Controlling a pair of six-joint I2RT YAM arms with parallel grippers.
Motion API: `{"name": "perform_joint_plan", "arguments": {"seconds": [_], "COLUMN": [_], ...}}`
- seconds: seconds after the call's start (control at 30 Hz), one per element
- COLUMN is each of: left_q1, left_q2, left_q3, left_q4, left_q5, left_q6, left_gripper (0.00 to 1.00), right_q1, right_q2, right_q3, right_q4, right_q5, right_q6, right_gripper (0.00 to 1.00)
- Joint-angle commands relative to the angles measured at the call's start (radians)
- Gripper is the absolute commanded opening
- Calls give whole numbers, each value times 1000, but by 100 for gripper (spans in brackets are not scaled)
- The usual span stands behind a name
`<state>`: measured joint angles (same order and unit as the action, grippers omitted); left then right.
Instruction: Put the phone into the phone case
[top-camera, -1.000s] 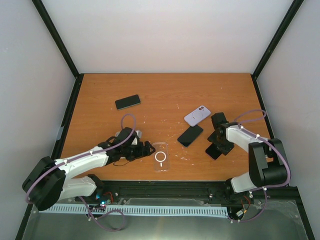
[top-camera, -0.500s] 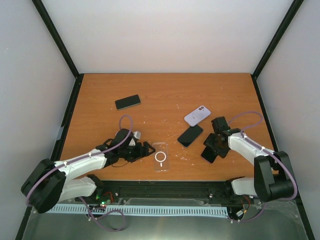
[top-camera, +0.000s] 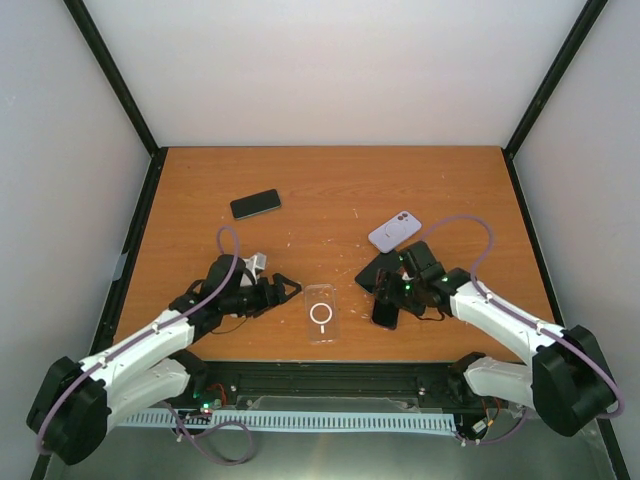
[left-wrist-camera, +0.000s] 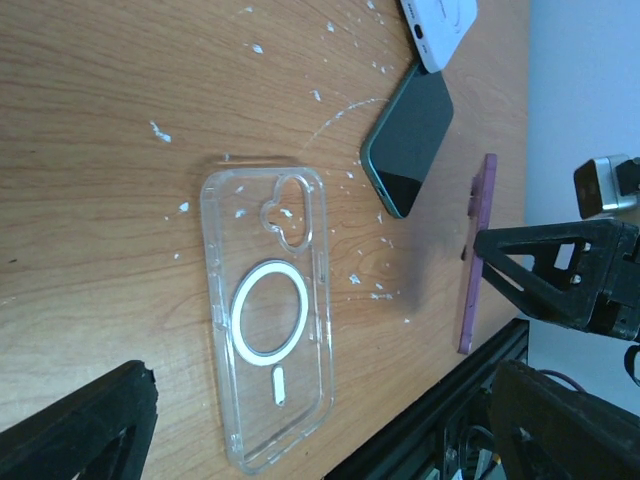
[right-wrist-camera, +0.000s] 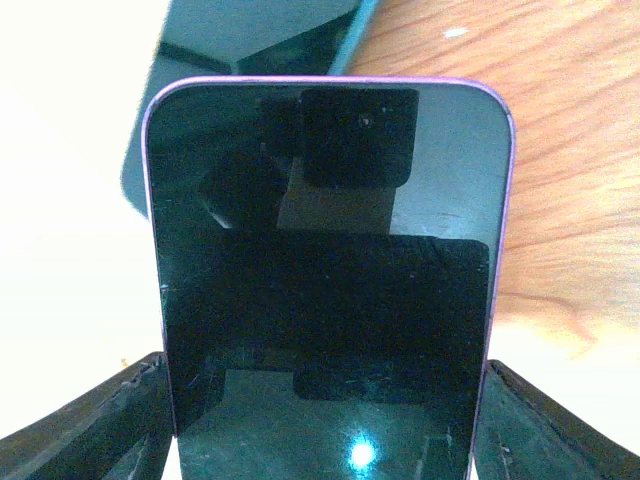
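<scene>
Both arms reach low and inward over the desk (top-camera: 200, 190). The left tool (top-camera: 288, 291) gapes empty beside the clear phone case (top-camera: 321, 313), which lies flat, long axis near-to-far. The right tool (right-wrist-camera: 325, 425) clamps the purple phone (top-camera: 386, 312) by its long edges, screen up, just right of the case.

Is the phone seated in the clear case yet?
No, the clear case lies empty, and the purple phone is between the right fingers.
</scene>
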<state>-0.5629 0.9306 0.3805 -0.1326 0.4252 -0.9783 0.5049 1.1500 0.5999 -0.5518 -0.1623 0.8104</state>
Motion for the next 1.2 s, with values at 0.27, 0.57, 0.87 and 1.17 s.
{"name": "perform_joint_plan", "arguments": {"seconds": [0.27, 0.57, 0.87, 1.17], "left_q1": [8, 8, 8, 8], "left_q2": [-167, -203, -237, -285], "left_q3": [55, 86, 89, 74], "left_q4": [-209, -322, -339, -365], "left_q5": [-90, -204, -257, -286], "left_q6": [22, 26, 8, 2], "left_gripper": [99, 99, 98, 97], "right_q1": [258, 387, 449, 462], "right_q2": [108, 323, 472, 527], "right_q3": [120, 241, 334, 337], "right_q4": [261, 353, 322, 284], "right_q5": [-86, -99, -96, -63], "right_q6": [29, 20, 39, 88], "right_gripper": [60, 60, 61, 62]}}
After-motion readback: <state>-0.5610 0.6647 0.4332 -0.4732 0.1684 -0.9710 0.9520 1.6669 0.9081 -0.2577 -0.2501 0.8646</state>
